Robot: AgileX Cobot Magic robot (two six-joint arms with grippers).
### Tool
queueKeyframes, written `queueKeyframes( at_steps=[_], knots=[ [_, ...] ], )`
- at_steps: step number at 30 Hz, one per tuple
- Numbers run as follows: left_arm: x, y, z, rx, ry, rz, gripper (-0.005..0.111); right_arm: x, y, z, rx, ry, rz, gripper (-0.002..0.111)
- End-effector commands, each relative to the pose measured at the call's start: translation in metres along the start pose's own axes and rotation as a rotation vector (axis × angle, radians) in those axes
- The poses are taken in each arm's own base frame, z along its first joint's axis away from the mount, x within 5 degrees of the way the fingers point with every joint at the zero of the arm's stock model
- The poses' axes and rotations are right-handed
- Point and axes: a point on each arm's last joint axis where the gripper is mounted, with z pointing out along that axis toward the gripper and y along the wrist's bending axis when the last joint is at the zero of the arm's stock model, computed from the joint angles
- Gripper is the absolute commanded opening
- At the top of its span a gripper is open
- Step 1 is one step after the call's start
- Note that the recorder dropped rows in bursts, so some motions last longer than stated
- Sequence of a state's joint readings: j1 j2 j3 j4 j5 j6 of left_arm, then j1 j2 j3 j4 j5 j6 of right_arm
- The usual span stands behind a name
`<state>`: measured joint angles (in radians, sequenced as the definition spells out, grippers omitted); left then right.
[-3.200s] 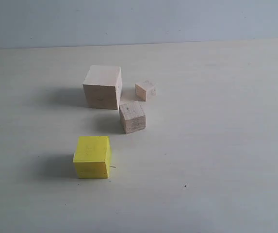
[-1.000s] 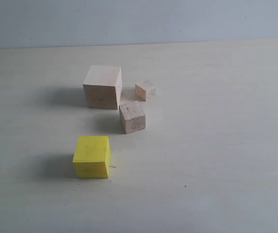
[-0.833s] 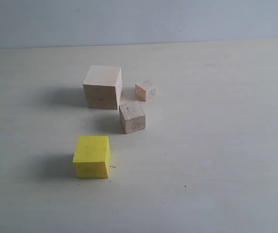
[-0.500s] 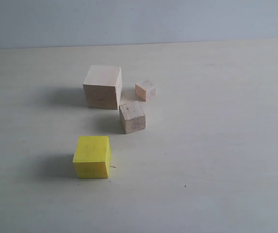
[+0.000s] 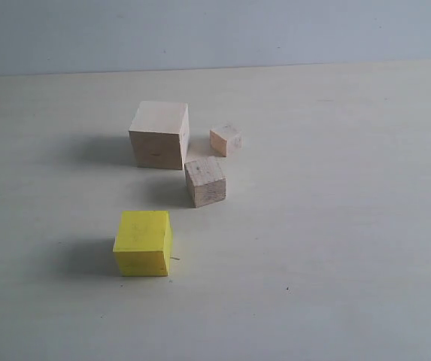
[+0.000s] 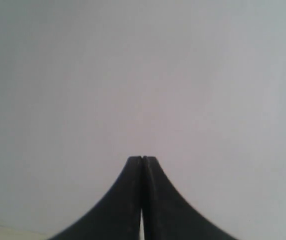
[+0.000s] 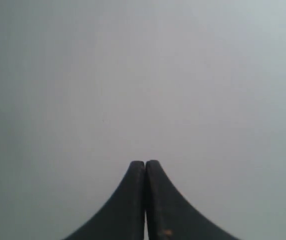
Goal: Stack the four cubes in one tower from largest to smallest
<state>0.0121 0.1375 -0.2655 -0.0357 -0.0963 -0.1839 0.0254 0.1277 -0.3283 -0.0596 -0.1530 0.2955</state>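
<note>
Four cubes sit apart on the pale table [image 5: 335,226]; none is stacked. The largest pale wood cube [image 5: 159,134] stands at the back. The tiniest pinkish cube [image 5: 226,140] lies just right of it. The smaller plain wood cube [image 5: 205,181] sits in front of those two, turned a little. The bright yellow cube [image 5: 143,243] is nearest the camera, left of centre. Neither arm appears in the exterior view. My left gripper [image 6: 142,159] is shut with nothing between its fingers, facing a blank wall. My right gripper [image 7: 145,163] is likewise shut and holds nothing.
A grey-blue wall [image 5: 215,34] rises behind the table's far edge. Both wrist views show only plain grey surface beyond the fingertips.
</note>
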Motion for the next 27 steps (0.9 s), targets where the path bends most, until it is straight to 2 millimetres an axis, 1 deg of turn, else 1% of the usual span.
queueKeyframes(
  at_steps=[1, 6, 9, 10, 12, 14, 18, 20, 23, 26, 27],
  knots=[
    [-0.020, -0.009, 0.018, 0.047, 0.117, 0.012, 0.000, -0.021, 0.010, 0.020, -0.074, 0.111, -0.011, 0.000],
    [-0.038, -0.025, 0.040, 0.159, 0.231, 0.096, 0.000, -0.024, 0.022, 0.049, -0.147, 0.338, 0.011, 0.000],
    [-0.044, -0.035, 0.055, 0.215, 0.346, 0.124, 0.000, -0.018, 0.032, 0.064, -0.217, 0.463, -0.059, 0.000],
    [-0.042, -0.038, 0.062, 0.233, 0.405, 0.133, 0.000, -0.015, 0.036, 0.067, -0.251, 0.506, -0.077, 0.000],
    [-0.037, -0.045, 0.072, 0.264, 0.518, 0.146, 0.000, -0.003, 0.047, 0.074, -0.328, 0.624, -0.088, 0.000],
    [-0.026, -0.052, 0.082, 0.289, 0.667, 0.173, 0.000, 0.015, 0.058, 0.078, -0.409, 0.768, -0.110, 0.000],
    [0.001, -0.061, 0.094, 0.307, 0.956, 0.211, 0.000, 0.052, 0.079, 0.074, -0.577, 1.066, -0.135, 0.000],
    [0.015, -0.064, 0.098, 0.304, 1.076, 0.196, 0.000, 0.070, 0.085, 0.071, -0.610, 1.223, -0.136, 0.000],
    [0.030, -0.067, 0.103, 0.301, 1.165, 0.170, 0.000, 0.092, 0.089, 0.068, -0.615, 1.413, -0.125, 0.000],
    [0.037, -0.069, 0.107, 0.298, 1.190, 0.159, 0.000, 0.109, 0.092, 0.072, -0.601, 1.487, -0.111, 0.000],
    [0.037, -0.069, 0.107, 0.298, 1.191, 0.160, 0.000, 0.111, 0.093, 0.073, -0.598, 1.487, -0.111, 0.000]
  ],
)
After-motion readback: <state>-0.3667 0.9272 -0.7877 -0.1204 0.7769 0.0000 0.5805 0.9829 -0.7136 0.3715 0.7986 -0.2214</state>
